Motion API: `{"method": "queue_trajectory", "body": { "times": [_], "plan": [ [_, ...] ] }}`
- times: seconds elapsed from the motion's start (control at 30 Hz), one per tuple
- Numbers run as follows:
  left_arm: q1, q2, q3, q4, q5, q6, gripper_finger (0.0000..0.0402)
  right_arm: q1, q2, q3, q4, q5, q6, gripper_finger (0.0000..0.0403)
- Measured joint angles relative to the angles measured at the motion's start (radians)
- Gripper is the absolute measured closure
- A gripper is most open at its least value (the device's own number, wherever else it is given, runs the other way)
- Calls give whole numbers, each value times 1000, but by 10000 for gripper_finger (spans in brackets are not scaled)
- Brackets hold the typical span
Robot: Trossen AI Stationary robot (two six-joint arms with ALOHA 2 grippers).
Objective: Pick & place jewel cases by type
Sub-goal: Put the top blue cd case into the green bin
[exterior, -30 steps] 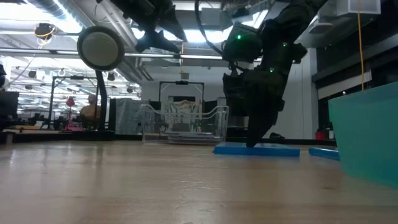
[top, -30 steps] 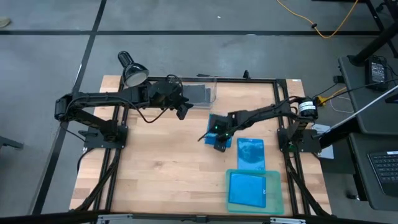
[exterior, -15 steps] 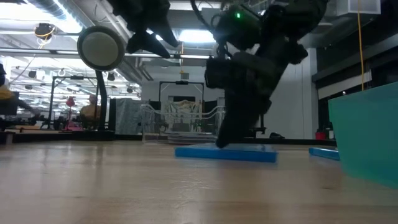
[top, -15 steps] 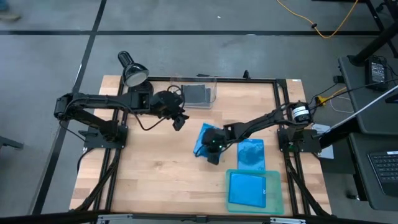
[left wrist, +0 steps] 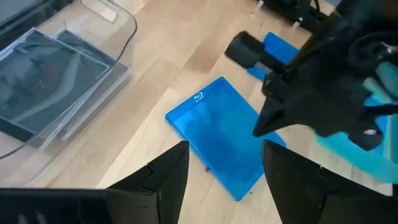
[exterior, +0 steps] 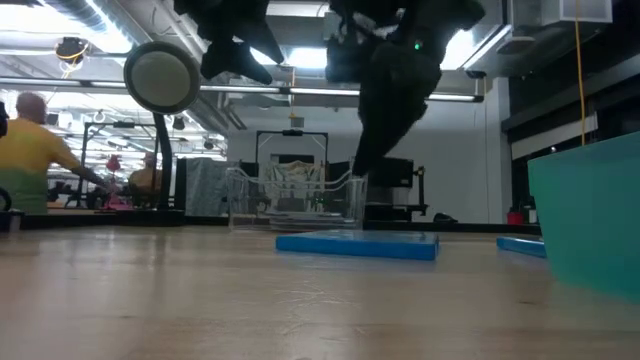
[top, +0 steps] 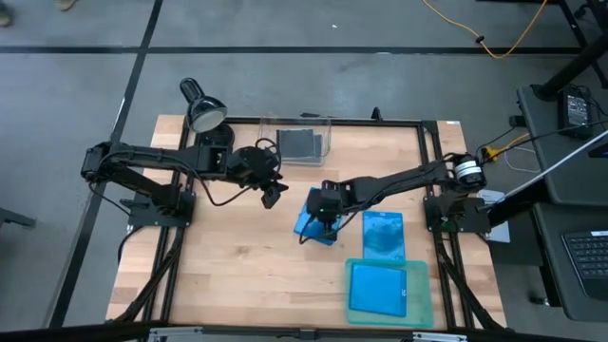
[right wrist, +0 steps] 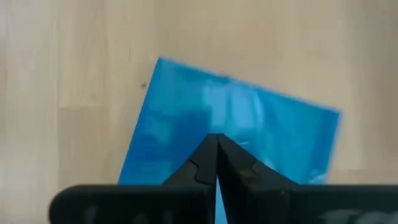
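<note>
- Spanning the scene, the light wooden table (top: 237,266) carries everything, with both dark arms reaching in over it.
- Teal-green shallow tray (top: 422,294) at the near right corner; one translucent blue rectangular jewel case (top: 378,287) lies flat inside it.
- Clear plastic bin (top: 326,136) at the far edge, holding dark grey square jewel cases (top: 300,142); the left wrist view shows at least two stacked; exact count cannot be told.
- Second blue case (top: 383,233) flat on the table, just beyond the tray.
- Third blue case (top: 313,215) flat on the table near centre, lying at a slant.
- Right gripper (top: 324,212) hangs above this third case, fingers (right wrist: 214,163) pressed together, holding nothing.
- Left gripper (top: 273,197) hovers between bin and third case, fingers (left wrist: 166,180) partly open, empty.
- Black desk lamp (top: 200,109) at the far left corner.
</note>
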Motion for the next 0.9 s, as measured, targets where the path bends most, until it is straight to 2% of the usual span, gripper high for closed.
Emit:
{"method": "queue_trajectory", "body": {
  "times": [0.2, 0.37, 0.47, 0.73, 0.9],
  "plan": [
    [0, 0, 0, 2, -18, -30, 208, 1, -58, 5, -15, 111, -87, 391],
    [0, 0, -6, -14, -26, -39, 208, -35, -71, 2, -138, 117, -100, 391],
    [0, 0, -6, -32, -44, -66, 208, -45, -88, -27, -133, 119, -132, 391],
    [2, 13, -6, -125, -148, -170, 208, -82, -222, -248, -52, 84, -122, 391],
    [1, 59, -6, -172, -130, -218, 208, -94, -320, -416, 117, 13, -21, 391]
  ]
}}
